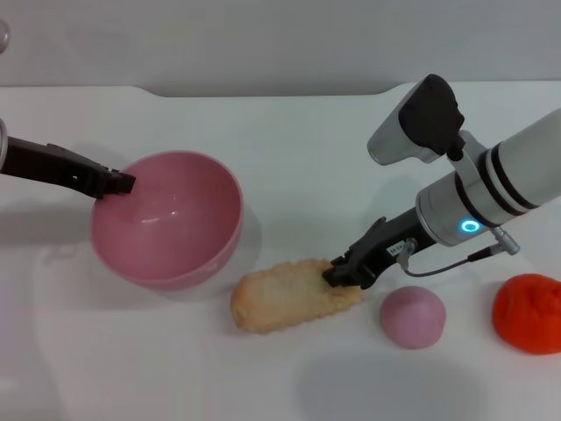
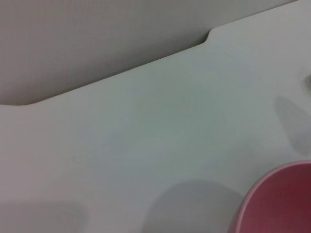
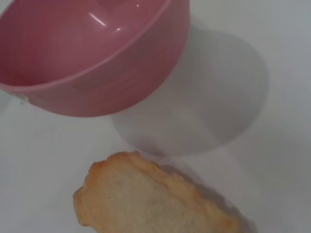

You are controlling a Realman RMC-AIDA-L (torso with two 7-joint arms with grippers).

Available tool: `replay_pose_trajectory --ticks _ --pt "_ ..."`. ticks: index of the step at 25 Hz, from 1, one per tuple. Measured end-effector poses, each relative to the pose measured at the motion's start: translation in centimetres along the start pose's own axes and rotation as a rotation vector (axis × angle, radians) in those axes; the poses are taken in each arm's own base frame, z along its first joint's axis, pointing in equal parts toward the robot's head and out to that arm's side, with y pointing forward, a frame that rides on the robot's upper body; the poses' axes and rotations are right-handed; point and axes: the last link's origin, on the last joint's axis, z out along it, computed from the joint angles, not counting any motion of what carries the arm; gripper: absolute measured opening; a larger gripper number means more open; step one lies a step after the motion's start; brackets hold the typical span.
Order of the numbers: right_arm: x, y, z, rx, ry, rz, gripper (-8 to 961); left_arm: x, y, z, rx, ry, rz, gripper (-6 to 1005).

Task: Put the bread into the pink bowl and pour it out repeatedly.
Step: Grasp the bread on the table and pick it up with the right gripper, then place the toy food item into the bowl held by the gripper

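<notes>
The pink bowl [image 1: 175, 230] hangs tilted a little above the white table, casting a shadow beneath it, and nothing lies inside it. My left gripper [image 1: 121, 183] is shut on its left rim. A part of the bowl [image 2: 284, 199] shows in the left wrist view. The bread [image 1: 289, 298] lies on the table just right of the bowl, plain tan side up. My right gripper [image 1: 340, 274] sits at the bread's right end, touching it. In the right wrist view the bread [image 3: 150, 199] lies close beside the raised bowl [image 3: 97, 53].
A pinkish-purple ball [image 1: 412, 317] rests right of the bread, close under my right arm. An orange-red lumpy toy [image 1: 529, 313] sits at the far right. The table's back edge [image 1: 263, 92] meets a grey wall.
</notes>
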Motion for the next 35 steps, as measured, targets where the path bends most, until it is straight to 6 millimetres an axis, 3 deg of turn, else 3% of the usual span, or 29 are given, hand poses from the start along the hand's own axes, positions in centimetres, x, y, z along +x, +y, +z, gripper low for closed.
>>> replay_pose_trajectory --ticks 7,14,25,35 --pt "-0.1 0.0 -0.9 0.031 -0.068 -0.013 125 -0.1 0.0 0.1 0.001 0.0 -0.002 47" --pt "-0.3 0.1 -3.2 0.102 -0.222 -0.025 119 0.0 -0.2 -0.1 0.004 0.0 -0.001 47" --pt "0.3 -0.9 -9.9 0.334 -0.466 -0.008 115 0.1 -0.1 0.0 0.004 -0.006 0.01 47" --pt "-2.6 0.5 -14.8 0.4 -0.589 -0.113 111 0.3 1.2 1.3 -0.025 -0.046 0.048 47"
